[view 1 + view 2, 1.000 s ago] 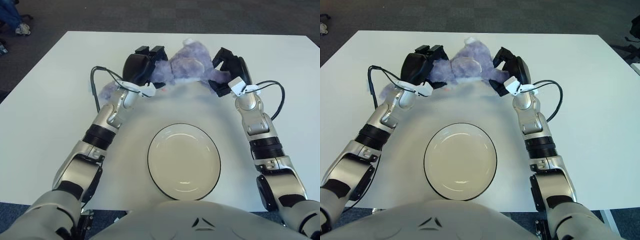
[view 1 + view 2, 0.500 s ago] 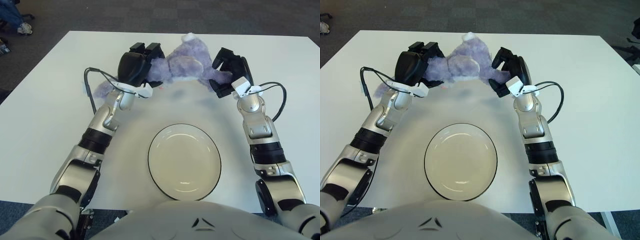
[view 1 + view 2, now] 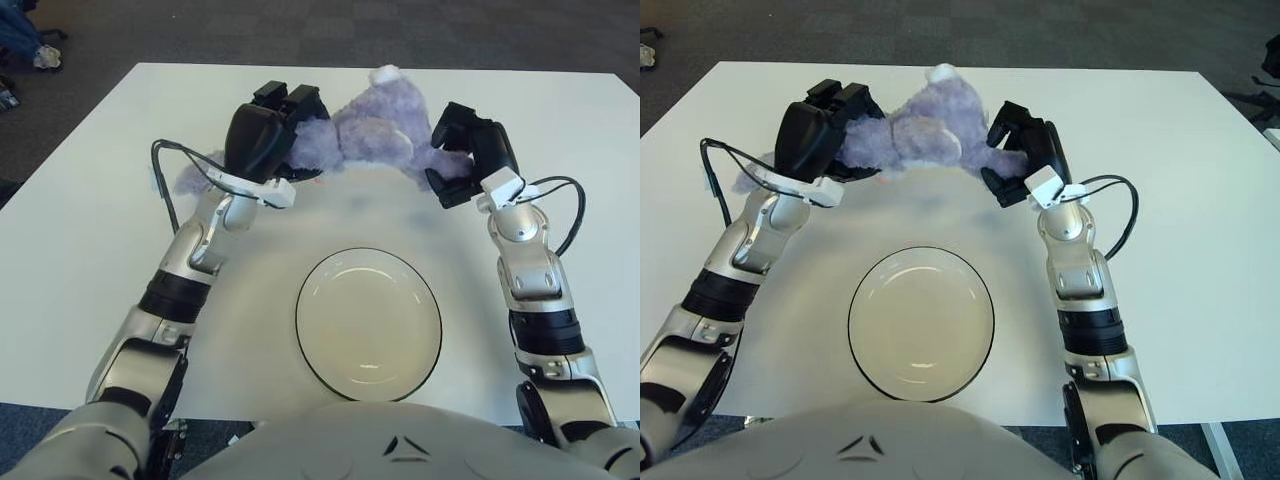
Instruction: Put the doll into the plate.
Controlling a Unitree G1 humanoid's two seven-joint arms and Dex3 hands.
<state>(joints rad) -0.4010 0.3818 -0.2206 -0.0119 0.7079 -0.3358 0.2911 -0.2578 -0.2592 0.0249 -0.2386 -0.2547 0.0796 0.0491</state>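
Note:
A fluffy purple doll (image 3: 365,135) with a white tuft hangs above the far middle of the white table, held between both hands. My left hand (image 3: 268,135) grips its left end and my right hand (image 3: 465,155) grips its right end. A loose purple limb (image 3: 195,178) trails out behind the left wrist. The doll's shadow falls on the table below it. The cream plate (image 3: 368,322) with a dark rim lies on the table near my body, nothing in it, below and nearer than the doll.
The white table (image 3: 90,240) spreads wide on both sides of the plate. Black cables (image 3: 565,215) loop off both wrists. Dark carpet lies beyond the table's far edge.
Both hands have lifted the doll off the table and drawn it slightly toward me; the arms have spread slightly wider apart. The plate has not moved.

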